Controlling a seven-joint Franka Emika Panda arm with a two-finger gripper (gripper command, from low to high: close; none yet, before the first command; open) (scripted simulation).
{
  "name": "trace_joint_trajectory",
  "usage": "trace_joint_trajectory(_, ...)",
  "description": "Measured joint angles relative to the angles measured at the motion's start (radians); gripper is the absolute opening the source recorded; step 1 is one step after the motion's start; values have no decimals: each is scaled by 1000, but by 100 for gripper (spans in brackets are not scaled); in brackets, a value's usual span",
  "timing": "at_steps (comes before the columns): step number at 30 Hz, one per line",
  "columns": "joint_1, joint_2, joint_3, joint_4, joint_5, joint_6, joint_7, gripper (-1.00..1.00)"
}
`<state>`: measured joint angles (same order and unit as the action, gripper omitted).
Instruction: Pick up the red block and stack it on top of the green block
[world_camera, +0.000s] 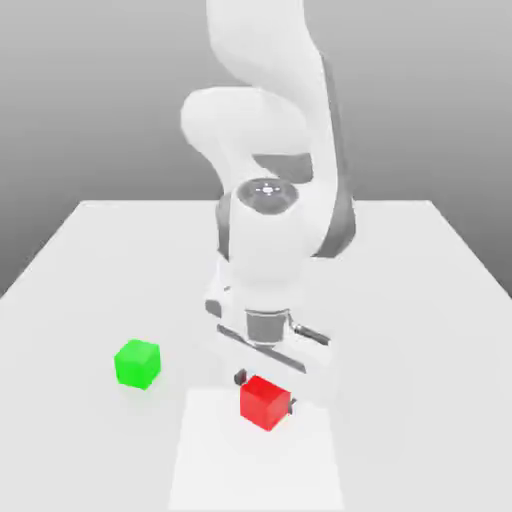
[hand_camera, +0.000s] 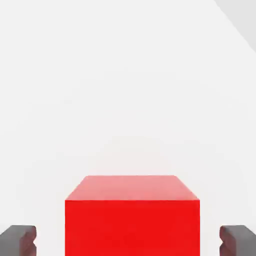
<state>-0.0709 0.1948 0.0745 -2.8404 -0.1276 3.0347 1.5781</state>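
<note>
— Where's your gripper (world_camera: 265, 392)?
— Down around the red block (world_camera: 265, 402) on the white table (world_camera: 90, 290). My fingers (hand_camera: 18, 239) stand open on either side, a gap between each and the block.
— And the green block (world_camera: 137, 363)?
— Well apart, toward the exterior view's left

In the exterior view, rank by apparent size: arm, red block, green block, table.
1. Table
2. Arm
3. Red block and green block: alike; red looks marginally larger, perhaps from being nearer the camera.
</note>
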Motion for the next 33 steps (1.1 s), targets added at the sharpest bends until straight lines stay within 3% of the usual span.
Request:
trace_joint_trajectory(5,3,3,-3,0,-3,4,3,-100)
trace_joint_trajectory(12,-5,-223,43,-33,136,-187,-98,-100)
trace_joint_trajectory(21,-380,-478,-163,-133,51,-343,63,-100)
trace_joint_trajectory(30,-410,-241,-215,-140,102,-99,46,-100)
trace_joint_trajectory(31,-409,-219,-214,-139,114,-78,39,100)
trace_joint_trajectory(33,-408,-219,-214,-139,114,-78,39,100)
